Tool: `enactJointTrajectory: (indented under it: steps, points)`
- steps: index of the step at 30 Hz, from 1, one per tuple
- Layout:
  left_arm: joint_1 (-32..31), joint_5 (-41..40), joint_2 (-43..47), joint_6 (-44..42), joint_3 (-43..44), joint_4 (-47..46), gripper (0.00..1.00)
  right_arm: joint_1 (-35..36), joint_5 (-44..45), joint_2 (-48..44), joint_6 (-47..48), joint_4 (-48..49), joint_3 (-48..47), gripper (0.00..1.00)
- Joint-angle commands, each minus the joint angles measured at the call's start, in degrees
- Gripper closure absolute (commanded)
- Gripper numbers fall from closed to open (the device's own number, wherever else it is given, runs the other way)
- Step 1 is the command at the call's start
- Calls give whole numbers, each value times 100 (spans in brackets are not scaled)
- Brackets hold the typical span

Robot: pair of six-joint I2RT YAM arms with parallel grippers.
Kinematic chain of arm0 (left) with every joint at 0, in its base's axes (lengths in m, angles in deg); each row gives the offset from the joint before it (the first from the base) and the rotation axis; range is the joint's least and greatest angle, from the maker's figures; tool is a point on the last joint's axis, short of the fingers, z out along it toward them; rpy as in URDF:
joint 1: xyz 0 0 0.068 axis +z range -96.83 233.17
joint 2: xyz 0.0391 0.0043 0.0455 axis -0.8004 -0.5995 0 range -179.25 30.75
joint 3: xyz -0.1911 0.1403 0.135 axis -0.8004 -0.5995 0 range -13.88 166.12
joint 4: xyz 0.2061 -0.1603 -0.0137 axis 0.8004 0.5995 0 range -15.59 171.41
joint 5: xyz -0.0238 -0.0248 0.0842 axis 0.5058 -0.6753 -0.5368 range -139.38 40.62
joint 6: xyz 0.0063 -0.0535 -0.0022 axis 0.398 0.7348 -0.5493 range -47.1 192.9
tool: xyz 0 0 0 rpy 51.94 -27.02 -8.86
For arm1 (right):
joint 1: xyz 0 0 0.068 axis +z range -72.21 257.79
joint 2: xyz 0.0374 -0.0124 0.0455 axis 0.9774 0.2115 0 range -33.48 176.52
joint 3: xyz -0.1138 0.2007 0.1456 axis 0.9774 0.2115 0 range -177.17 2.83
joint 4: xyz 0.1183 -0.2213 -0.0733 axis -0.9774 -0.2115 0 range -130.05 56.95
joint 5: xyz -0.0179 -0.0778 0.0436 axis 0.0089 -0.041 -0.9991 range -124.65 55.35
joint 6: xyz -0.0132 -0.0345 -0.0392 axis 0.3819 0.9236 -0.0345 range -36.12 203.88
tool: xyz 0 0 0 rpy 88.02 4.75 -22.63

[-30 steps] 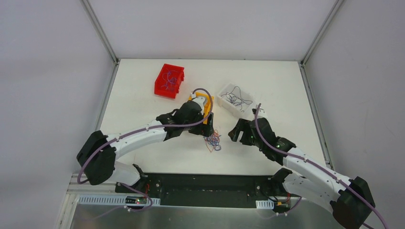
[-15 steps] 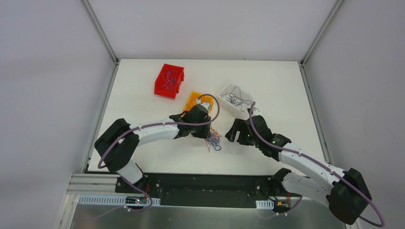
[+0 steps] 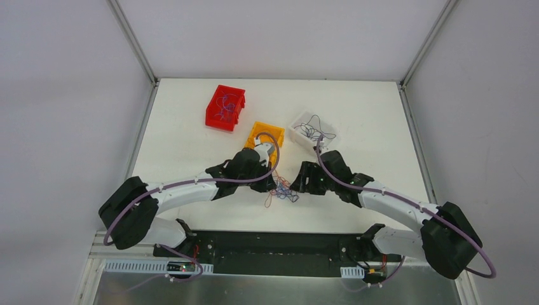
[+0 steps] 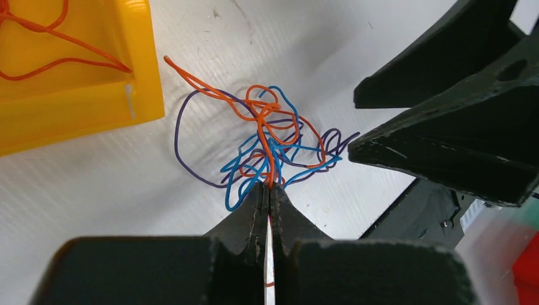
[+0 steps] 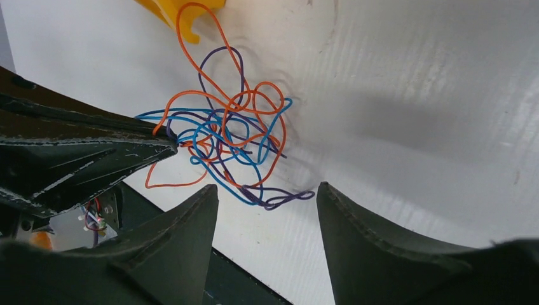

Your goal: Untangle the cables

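Note:
The cables [image 3: 283, 189] are a small knot of thin blue, orange and purple wires on the white table, between my two grippers. My left gripper [image 4: 269, 185] is shut on the near edge of the cables [image 4: 270, 146], with orange and blue strands pinched at its tips. My right gripper [image 5: 268, 187] is open and low over the table. A purple loop at the edge of the cables [image 5: 229, 136] lies just ahead of the gap between its fingers. In the top view the left gripper [image 3: 272, 184] and the right gripper [image 3: 300, 181] flank the knot closely.
A yellow bin [image 3: 254, 133] holding orange wire stands just behind the knot. A red bin [image 3: 219, 121] with wires is at the back left and a clear white bin [image 3: 302, 136] with dark wires at the back right. The table's near edge is close.
My left gripper has come down beside the yellow bin and shut on the cables. The right arm has slid left up to the knot and its jaws have narrowed a little.

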Motion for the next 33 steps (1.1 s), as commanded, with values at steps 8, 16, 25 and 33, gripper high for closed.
enactJointTrajectory:
  steps: [8, 16, 25, 33]
  points:
    - [-50, 48, 322, -92, -125, -542, 100, 208, -693, 484, -6, 648, -230, 64]
    - [-39, -697, 241, 145, 110, 98, 100, 204, 88, 8, -185, -16, -126, 100]
    - [127, -2019, 869, 442, -45, 1504, 100, -779, 3114, -1231, -550, -2503, -521, 100]
    - [427, -3064, 2371, 841, -592, 2848, 100, -1747, 4445, -2586, -1190, -3234, -402, 100]
